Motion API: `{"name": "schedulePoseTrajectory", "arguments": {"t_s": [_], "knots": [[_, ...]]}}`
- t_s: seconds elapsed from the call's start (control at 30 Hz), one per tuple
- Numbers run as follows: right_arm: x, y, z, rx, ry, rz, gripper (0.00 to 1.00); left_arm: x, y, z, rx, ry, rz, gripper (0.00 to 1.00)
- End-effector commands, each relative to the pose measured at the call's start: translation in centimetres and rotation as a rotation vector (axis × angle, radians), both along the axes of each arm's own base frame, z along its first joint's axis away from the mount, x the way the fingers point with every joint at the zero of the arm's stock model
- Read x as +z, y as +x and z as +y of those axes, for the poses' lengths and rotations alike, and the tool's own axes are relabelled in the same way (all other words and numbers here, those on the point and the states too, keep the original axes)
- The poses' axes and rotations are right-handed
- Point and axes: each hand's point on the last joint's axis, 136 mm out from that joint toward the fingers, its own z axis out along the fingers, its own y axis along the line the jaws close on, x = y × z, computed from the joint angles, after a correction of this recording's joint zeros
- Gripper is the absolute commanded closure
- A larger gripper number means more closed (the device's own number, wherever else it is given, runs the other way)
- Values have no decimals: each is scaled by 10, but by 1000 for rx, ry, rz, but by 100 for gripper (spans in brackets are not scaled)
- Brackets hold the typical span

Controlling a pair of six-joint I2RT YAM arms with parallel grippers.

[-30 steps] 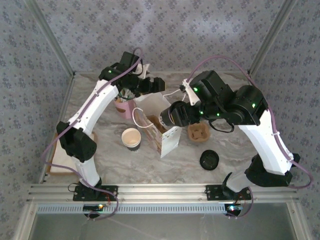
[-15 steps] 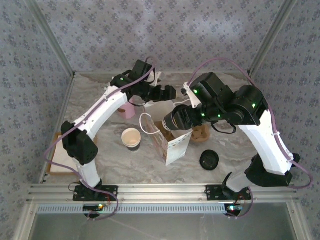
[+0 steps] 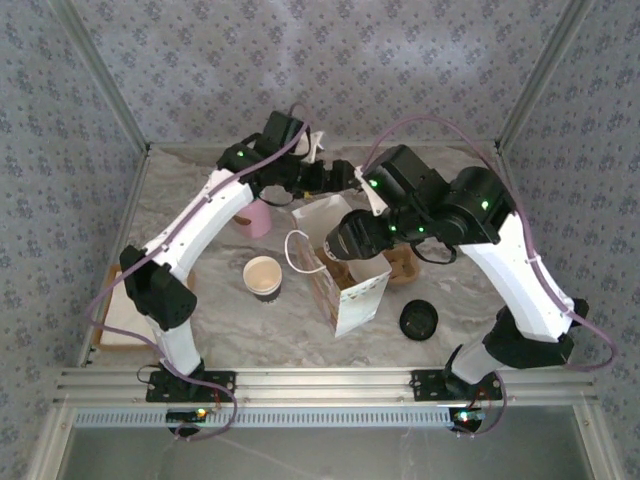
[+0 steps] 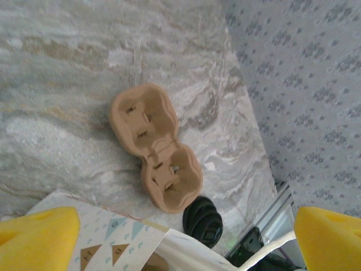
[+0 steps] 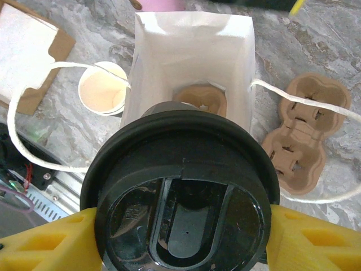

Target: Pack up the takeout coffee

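The right claw (image 5: 183, 223) held the takeout coffee (image 5: 180, 164) over the paper bag (image 5: 192, 51). Marks on its black lid (image 5: 132, 212) were too blurry to read. The left claw (image 4: 183, 237) gaped wide, empty.

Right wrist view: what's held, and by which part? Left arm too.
The right gripper pinches a lidded coffee cup by opposite sides, near its top rim, above the open bag. The left gripper is open, holding nothing.

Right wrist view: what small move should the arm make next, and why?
Probably lower straight down. The right gripper clamps the lidded cup above the open paper bag, whose mouth stands wide, with a brown moulded holder at its bottom.
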Motion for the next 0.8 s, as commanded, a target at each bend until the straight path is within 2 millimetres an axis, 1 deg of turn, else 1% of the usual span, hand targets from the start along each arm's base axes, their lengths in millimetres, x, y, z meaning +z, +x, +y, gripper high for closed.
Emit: {"name": "schedulePoseTrajectory", "arguments": {"t_s": [0.0, 0.1, 0.27, 0.47, 0.5, 0.67, 0.77], "knots": [[-22, -20, -30, 10, -175, 88, 32, 38, 3, 14, 22, -27, -86, 1], [-27, -22, -28, 20, -192, 99, 32, 52, 6, 21, 38, -37, -115, 1], [-37, -23, -26, 31, -225, 130, 32, 66, 8, 34, 69, -47, -151, 0], [-52, -24, -26, 32, -274, 171, 33, 84, 2, 57, 120, -72, -208, 1], [-55, -24, -26, 35, -284, 177, 32, 78, 0, 61, 129, -63, -200, 0], [-64, -25, -23, 37, -310, 206, 32, 76, -14, 84, 174, -48, -222, 1], [-71, -25, -21, 44, -331, 228, 33, 77, -25, 99, 206, -44, -241, 1]]}}
